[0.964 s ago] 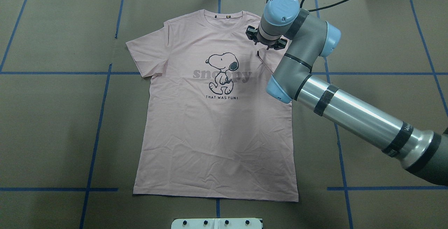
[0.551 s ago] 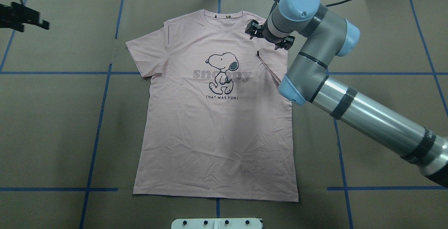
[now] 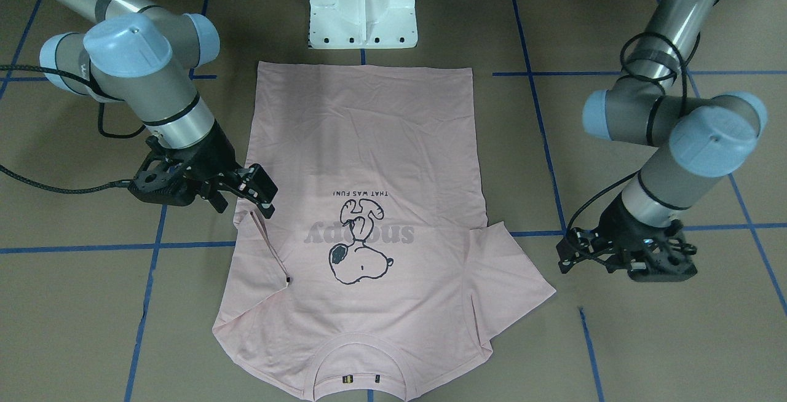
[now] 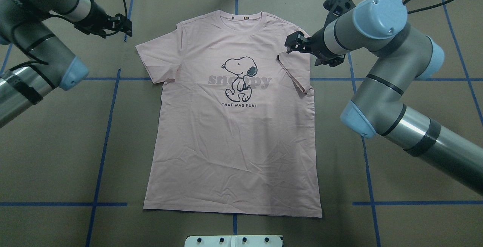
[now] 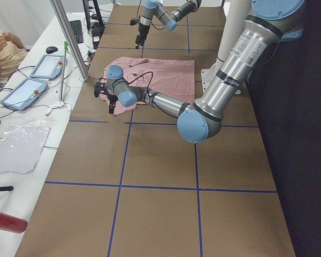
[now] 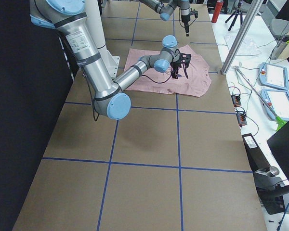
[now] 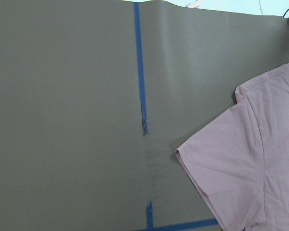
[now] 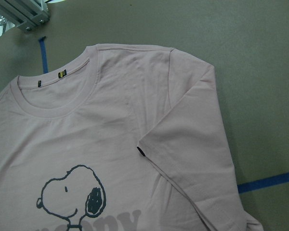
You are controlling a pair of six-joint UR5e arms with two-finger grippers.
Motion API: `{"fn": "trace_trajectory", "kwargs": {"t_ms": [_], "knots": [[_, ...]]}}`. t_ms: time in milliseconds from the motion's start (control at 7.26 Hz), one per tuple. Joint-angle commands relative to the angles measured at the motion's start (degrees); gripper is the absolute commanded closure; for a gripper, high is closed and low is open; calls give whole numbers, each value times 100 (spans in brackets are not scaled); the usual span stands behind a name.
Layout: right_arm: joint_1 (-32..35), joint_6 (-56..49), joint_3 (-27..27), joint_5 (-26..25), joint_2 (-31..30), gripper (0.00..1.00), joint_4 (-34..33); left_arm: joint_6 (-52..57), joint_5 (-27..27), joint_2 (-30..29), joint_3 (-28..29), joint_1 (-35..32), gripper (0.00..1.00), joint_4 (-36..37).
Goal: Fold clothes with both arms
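Pink shirt [image 4: 234, 156] lies face up on my brown paper [image 4: 53, 133], hem nearest me just past the white base [image 4: 234, 240], collar [image 4: 247, 26] at the far end. It has not shifted in the last second.

Mid-chest I see Snoopy [image 4: 239, 77] in black outline over grey "snoopy" lettering, with "THAT WAS FUN!" in small black capitals underneath. The collar labels are too small for me to read.

My right arm [image 4: 411, 133] comes in from the near right, elbow low. Its wrist doubles back so the right gripper [image 3: 264, 196] hovers at the shirt's right shoulder edge. The two fingers stand apart with nothing between them. A second ago this gripper hung further in over the shoulder; it has since drawn out to the side. The right sleeve [image 4: 294, 71] lies folded in over the chest, its dark tag [image 4: 278, 57] showing at the fold's tip.

Further back, my left arm [image 4: 34, 62] has come into the overhead view; a second ago none of it showed. It bends back on itself, and the left gripper [image 4: 120, 26] hangs over bare paper beside a blue tape [image 4: 128, 13] line. It is near the flat left sleeve [image 4: 154, 60] but apart from it. That claw stands wide open.
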Motion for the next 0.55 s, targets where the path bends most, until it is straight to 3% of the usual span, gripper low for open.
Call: {"fn": "trace_trajectory", "kwargs": {"t_ms": [0, 275, 413], "knots": [[8, 14, 197, 26, -99, 0, -14, -24, 287, -333, 926, 236, 17, -672], [8, 14, 197, 17, -99, 0, -14, -24, 560, -333, 954, 438, 25, -683], [8, 14, 197, 17, -99, 0, -14, -24, 561, -333, 954, 457, 33, -683]]}}
